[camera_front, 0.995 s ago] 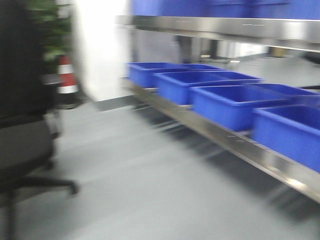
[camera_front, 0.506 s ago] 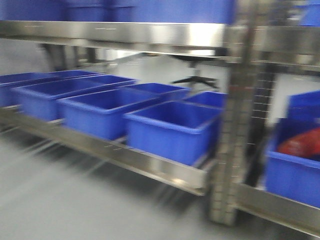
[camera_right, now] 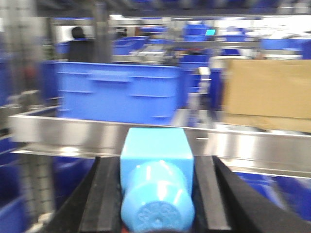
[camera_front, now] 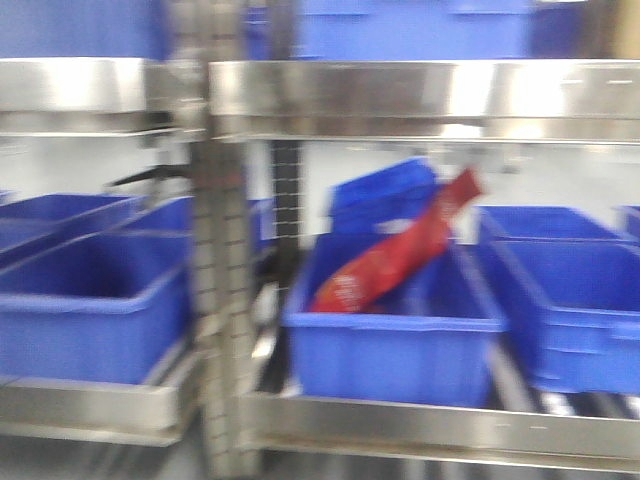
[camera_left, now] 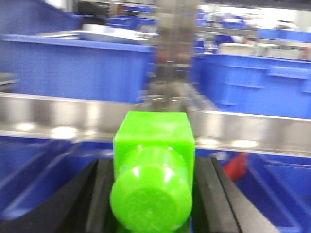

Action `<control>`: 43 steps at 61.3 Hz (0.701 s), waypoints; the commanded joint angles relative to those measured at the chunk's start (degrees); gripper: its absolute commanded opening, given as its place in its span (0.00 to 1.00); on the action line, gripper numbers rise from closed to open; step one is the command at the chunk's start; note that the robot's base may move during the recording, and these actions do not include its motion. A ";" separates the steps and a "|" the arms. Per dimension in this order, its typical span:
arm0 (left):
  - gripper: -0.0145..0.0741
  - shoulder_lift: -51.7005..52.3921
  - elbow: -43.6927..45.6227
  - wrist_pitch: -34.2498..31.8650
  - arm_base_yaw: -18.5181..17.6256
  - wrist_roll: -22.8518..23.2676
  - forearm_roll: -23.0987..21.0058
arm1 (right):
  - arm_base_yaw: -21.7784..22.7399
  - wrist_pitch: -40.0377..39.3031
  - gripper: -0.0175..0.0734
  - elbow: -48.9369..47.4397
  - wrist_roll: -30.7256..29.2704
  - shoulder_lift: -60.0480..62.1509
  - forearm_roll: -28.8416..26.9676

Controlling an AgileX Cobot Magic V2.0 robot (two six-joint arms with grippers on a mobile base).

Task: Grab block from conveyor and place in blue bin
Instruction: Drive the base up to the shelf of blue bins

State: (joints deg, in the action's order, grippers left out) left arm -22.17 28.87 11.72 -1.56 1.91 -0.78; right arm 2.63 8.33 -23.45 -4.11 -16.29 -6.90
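In the left wrist view my left gripper (camera_left: 154, 170) is shut on a bright green block (camera_left: 153, 145), whose round stud faces the camera between the black fingers (camera_left: 102, 194). The right wrist view has my right gripper (camera_right: 156, 170) shut on a light blue block (camera_right: 155, 148) of the same shape, black fingers (camera_right: 209, 194) pressing its sides. Blue bins fill the steel shelving ahead: one in the middle (camera_front: 390, 355), one left (camera_front: 90, 320), one right (camera_front: 580, 310). The conveyor is out of view. Neither gripper shows in the front view.
A red bag (camera_front: 395, 255) leans in the middle bin. A steel upright (camera_front: 220, 300) stands left of it, with a shelf rail (camera_front: 420, 425) below and another shelf above. A steel rail (camera_left: 73, 116) crosses before the left gripper. A cardboard box (camera_right: 267, 92) sits beyond the right gripper.
The front view has swept to the right along the shelving, from the floor and an office chair past a row of bins to the bin holding the red bag.
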 commanded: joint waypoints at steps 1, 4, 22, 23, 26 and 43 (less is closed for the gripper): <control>0.04 0.19 0.03 -0.68 -0.31 0.02 -0.01 | -0.05 -1.12 0.01 0.14 -0.17 0.05 0.03; 0.04 0.19 0.03 -0.68 -0.31 0.02 -0.01 | -0.05 -1.12 0.01 0.14 -0.17 0.05 0.03; 0.04 0.19 0.03 -0.68 -0.31 0.02 -0.01 | -0.05 -1.12 0.01 0.14 -0.17 0.05 0.03; 0.04 0.19 0.03 -0.68 -0.31 0.02 -0.01 | -0.05 -1.12 0.01 0.14 -0.17 0.05 0.03; 0.04 0.19 0.03 -0.68 -0.31 0.02 -0.01 | -0.05 -1.12 0.01 0.14 -0.17 0.05 0.03; 0.04 0.19 0.03 -0.68 -0.31 0.02 -0.01 | -0.05 -1.12 0.01 0.14 -0.17 0.05 0.03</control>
State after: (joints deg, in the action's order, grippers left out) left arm -22.17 28.87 11.72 -1.56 1.91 -0.78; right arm 2.63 8.33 -23.45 -4.11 -16.29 -6.90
